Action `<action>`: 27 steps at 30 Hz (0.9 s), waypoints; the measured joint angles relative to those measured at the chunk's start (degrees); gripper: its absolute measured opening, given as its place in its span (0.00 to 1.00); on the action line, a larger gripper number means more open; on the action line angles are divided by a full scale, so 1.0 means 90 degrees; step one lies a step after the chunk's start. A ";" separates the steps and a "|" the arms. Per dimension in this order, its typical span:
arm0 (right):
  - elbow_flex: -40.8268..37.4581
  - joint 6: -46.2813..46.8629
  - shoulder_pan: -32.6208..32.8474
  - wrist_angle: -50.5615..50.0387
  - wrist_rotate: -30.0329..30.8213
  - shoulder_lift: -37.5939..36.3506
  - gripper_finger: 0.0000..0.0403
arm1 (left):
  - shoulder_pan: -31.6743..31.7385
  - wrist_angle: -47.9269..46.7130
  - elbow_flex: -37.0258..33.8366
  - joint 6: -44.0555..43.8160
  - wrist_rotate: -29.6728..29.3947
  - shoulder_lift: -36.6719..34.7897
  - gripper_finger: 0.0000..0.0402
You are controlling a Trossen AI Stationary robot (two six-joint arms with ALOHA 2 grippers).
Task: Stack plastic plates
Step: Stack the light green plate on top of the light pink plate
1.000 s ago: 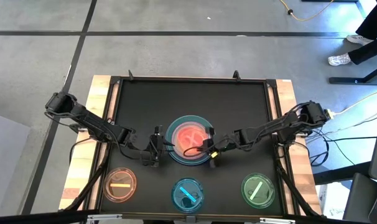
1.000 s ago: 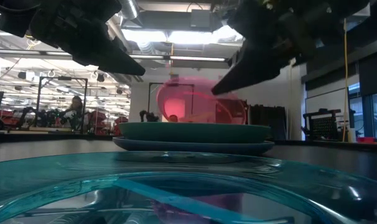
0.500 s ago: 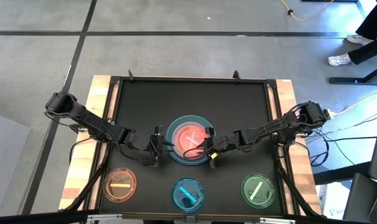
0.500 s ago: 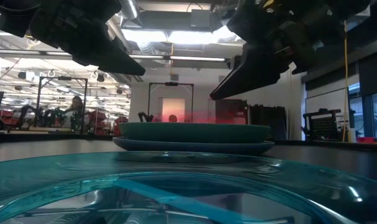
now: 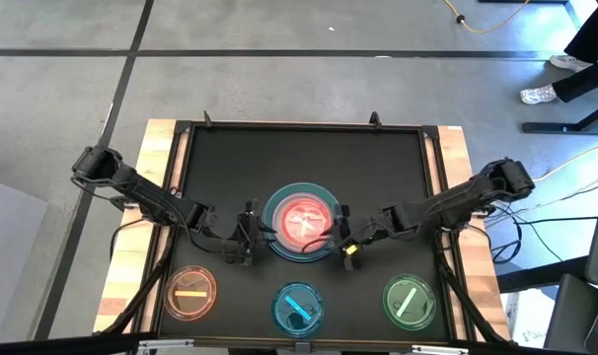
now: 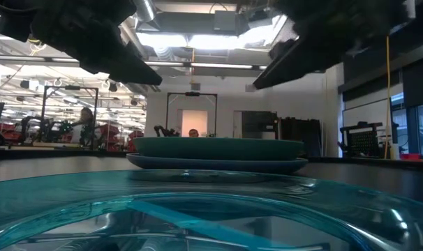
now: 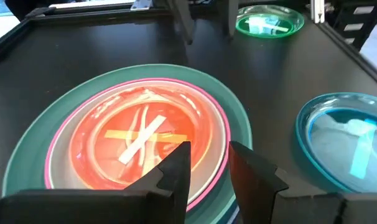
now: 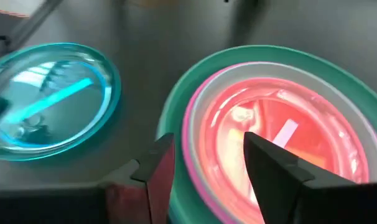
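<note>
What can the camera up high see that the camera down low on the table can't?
Only the high view shows the orange plate, the green plate and the pink plate lying on top of the stack. Only the low view shows the room behind the table, with a person far off. Both show the stack in the middle, the blue plate in front, and the left gripper and right gripper beside the stack.

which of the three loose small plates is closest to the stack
The cyan plate, directly in front of the stack; the orange plate and green plate sit farther out.
</note>
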 joint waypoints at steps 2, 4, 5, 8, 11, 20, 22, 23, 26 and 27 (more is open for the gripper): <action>0.0000 0.0328 0.0173 -0.0342 0.0004 -0.0238 0.46 | -0.0061 0.0044 0.0000 -0.0105 0.0007 0.0000 0.25; 0.0002 0.0666 0.0399 -0.0654 0.0010 -0.0452 0.46 | -0.0145 0.0150 0.0000 -0.0128 0.0007 0.0001 0.25; 0.0002 0.0847 0.0537 -0.0887 0.0026 -0.0554 0.46 | -0.0189 0.0253 0.0000 -0.0128 0.0012 0.0002 0.25; 0.0000 0.1544 0.0984 -0.1428 0.0128 -0.0794 0.46 | -0.0285 0.0382 0.0000 -0.0128 0.0015 0.0002 0.25; 0.0000 0.2419 0.1427 -0.1974 0.0167 -0.0972 0.46 | -0.0363 0.0413 0.0000 -0.0129 0.0009 0.0002 0.25; 0.0000 0.5436 0.2225 -0.3865 -0.0113 -0.1156 0.46 | -0.0742 0.0370 0.0000 -0.0305 -0.0059 0.0002 0.25; 0.0000 0.6003 0.2277 -0.4315 -0.0585 -0.1156 0.46 | -0.0802 0.0367 0.0000 -0.0303 -0.0056 0.0002 0.25; 0.0000 0.6282 0.2311 -0.4542 -0.0773 -0.1156 0.46 | -0.0834 0.0367 0.0000 -0.0303 -0.0061 0.0002 0.25; 0.0000 0.7037 0.2530 -0.5172 -0.1163 -0.1153 0.46 | -0.0924 0.0348 0.0000 -0.0303 -0.0064 0.0002 0.25; 0.0000 0.7275 0.2623 -0.5372 -0.1306 -0.1153 0.46 | -0.0942 0.0349 0.0000 -0.0299 -0.0063 0.0002 0.25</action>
